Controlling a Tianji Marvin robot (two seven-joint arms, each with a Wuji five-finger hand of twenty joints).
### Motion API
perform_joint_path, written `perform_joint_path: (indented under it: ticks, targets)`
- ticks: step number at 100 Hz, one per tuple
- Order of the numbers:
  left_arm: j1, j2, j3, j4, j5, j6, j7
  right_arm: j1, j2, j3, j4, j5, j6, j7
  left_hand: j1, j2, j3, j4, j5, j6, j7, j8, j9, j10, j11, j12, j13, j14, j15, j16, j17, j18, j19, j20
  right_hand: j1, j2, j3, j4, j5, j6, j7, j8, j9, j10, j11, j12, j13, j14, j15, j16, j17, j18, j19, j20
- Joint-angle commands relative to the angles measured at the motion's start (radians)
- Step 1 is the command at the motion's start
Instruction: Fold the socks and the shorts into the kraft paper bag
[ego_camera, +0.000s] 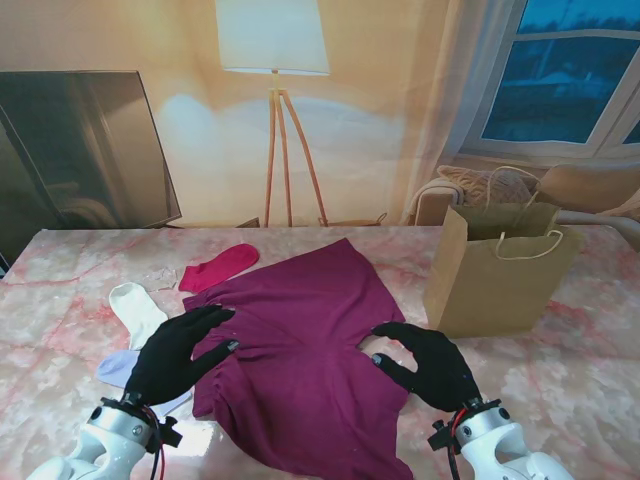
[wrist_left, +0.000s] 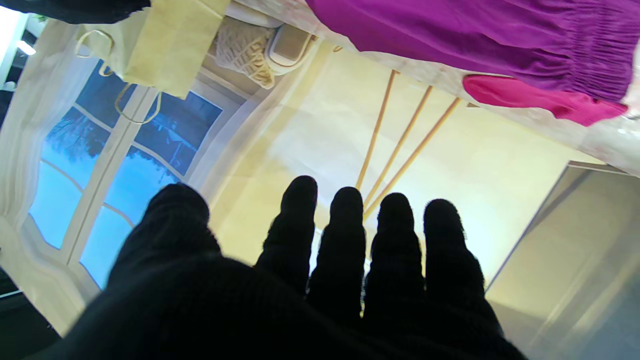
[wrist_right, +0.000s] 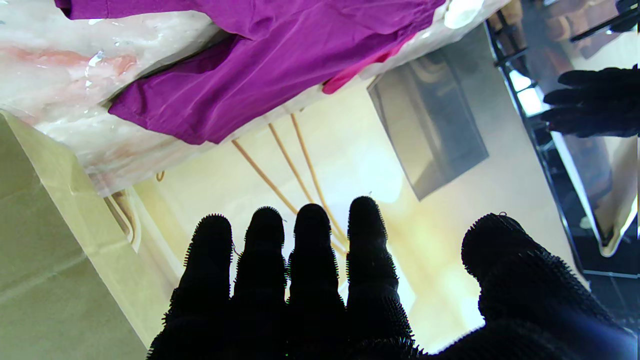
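Purple shorts (ego_camera: 300, 350) lie spread across the middle of the table, also seen in the wrist views (wrist_left: 475, 35) (wrist_right: 260, 75). A red sock (ego_camera: 218, 267) (wrist_left: 530, 97) lies at their far left edge. A white sock (ego_camera: 136, 310) and a pale lilac sock (ego_camera: 118, 368) lie to the left. The kraft paper bag (ego_camera: 495, 272) (wrist_left: 170, 45) (wrist_right: 55, 240) stands upright at the right. My left hand (ego_camera: 180, 352) hovers over the shorts' left edge, open, fingers straight. My right hand (ego_camera: 428, 364) hovers at the shorts' right edge, open, holding nothing.
A small clear wrapper (ego_camera: 160, 277) lies near the red sock. Beyond the table stand a floor lamp (ego_camera: 275, 120), a dark TV screen (ego_camera: 80, 150) at the left and a cushioned chair (ego_camera: 500, 190) behind the bag. The marble table (ego_camera: 580, 380) shows bare surface at the right.
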Motion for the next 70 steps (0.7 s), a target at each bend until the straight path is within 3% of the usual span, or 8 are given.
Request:
perform_joint_path:
  ticks: [1,14,29,37,43,45,55,70]
  targets:
    - [0.019,0.009,-0.023,-0.015,-0.007,0.017,-0.006,-0.002,-0.002,-0.004,-0.005,0.001,0.004,0.004,0.022,0.024,0.007,-0.018,0.022,-0.012,0.01,0.003,0.016,0.004,0.0,0.009,0.028,-0.016,0.009,0.008,0.005,-0.007,0.014,0.004,-0.02,0.01,-0.014,-0.04,-0.024,-0.024,0.005,-0.007,-0.036,-0.016,0.008,0.01,-0.013,-0.026,-0.01,-0.006,-0.017,-0.006,0.016,-0.011]
    - [0.036,0.008,-0.083,-0.029,0.002,0.054,-0.025,0.011,-0.001,-0.009,0.003,0.007,0.011,0.011,0.047,0.004,0.02,-0.015,0.062,-0.005,0.027,0.007,0.059,0.013,0.014,0.019,0.067,-0.004,0.029,0.019,0.027,0.013,0.065,0.028,-0.019,0.011,-0.016,-0.04,-0.026,-0.024,0.004,-0.007,-0.035,-0.016,0.008,0.01,-0.012,-0.026,-0.01,-0.005,-0.015,0.0,0.019,-0.009]
    - [0.064,0.014,-0.148,-0.06,0.051,0.158,-0.094,0.026,0.001,-0.013,0.018,0.016,0.014,0.027,0.083,-0.029,0.041,-0.017,0.083,0.009,0.031,0.001,0.094,0.026,0.023,0.029,0.112,0.019,0.058,0.036,0.058,0.037,0.137,0.06,-0.018,0.013,-0.019,-0.04,-0.029,-0.027,0.003,-0.007,-0.035,-0.018,0.01,0.011,-0.009,-0.024,-0.008,-0.003,-0.017,0.009,0.024,-0.006]
    - [0.054,0.012,-0.156,-0.04,0.077,0.193,-0.073,0.034,0.001,-0.016,0.026,0.015,0.021,0.029,0.111,-0.085,0.094,-0.007,0.127,0.006,0.055,0.002,0.152,0.035,0.044,0.046,0.18,0.041,0.106,0.072,0.099,0.065,0.225,0.096,-0.018,0.013,-0.02,-0.04,-0.028,-0.026,0.003,-0.007,-0.033,-0.017,0.012,0.012,-0.007,-0.022,-0.007,-0.002,-0.017,0.012,0.026,-0.004]
    - [0.049,0.012,-0.162,-0.031,0.093,0.235,-0.077,0.037,0.002,-0.016,0.028,0.011,0.025,0.032,0.122,-0.128,0.163,0.0,0.134,0.005,0.06,-0.003,0.163,0.035,0.046,0.05,0.19,0.043,0.12,0.087,0.098,0.066,0.255,0.106,-0.018,0.015,-0.021,-0.04,-0.03,-0.028,0.003,-0.007,-0.036,-0.017,0.013,0.013,-0.009,-0.022,-0.008,-0.002,-0.018,0.013,0.027,-0.003]
    - [0.048,0.013,-0.164,-0.031,0.1,0.254,-0.086,0.038,0.002,-0.016,0.029,0.01,0.026,0.032,0.093,-0.158,0.262,-0.016,0.134,0.003,0.066,-0.008,0.166,0.034,0.048,0.052,0.194,0.041,0.123,0.092,0.102,0.065,0.26,0.104,-0.017,0.015,-0.021,-0.04,-0.028,-0.027,0.004,-0.006,-0.035,-0.017,0.014,0.013,-0.008,-0.022,-0.007,-0.001,-0.017,0.014,0.027,-0.003]
    - [0.034,0.018,-0.172,-0.013,0.137,0.319,-0.115,0.037,0.003,-0.016,0.03,0.004,0.025,0.032,0.093,-0.254,0.453,-0.062,0.138,-0.004,0.085,-0.01,0.183,0.031,0.064,0.06,0.221,0.037,0.151,0.107,0.124,0.058,0.293,0.114,-0.017,0.016,-0.023,-0.039,-0.029,-0.027,0.003,-0.006,-0.035,-0.017,0.017,0.014,-0.007,-0.023,-0.007,-0.001,-0.019,0.016,0.028,-0.001]
    - [0.006,0.023,-0.175,0.021,0.181,0.391,-0.141,0.034,0.003,-0.016,0.031,0.005,0.024,0.03,0.129,-0.384,0.657,-0.087,0.125,-0.017,0.117,-0.009,0.189,0.02,0.084,0.069,0.24,0.02,0.174,0.115,0.149,0.048,0.322,0.123,-0.016,0.016,-0.025,-0.039,-0.028,-0.028,0.004,-0.005,-0.036,-0.016,0.019,0.016,-0.005,-0.02,-0.007,0.001,-0.02,0.019,0.03,0.0]
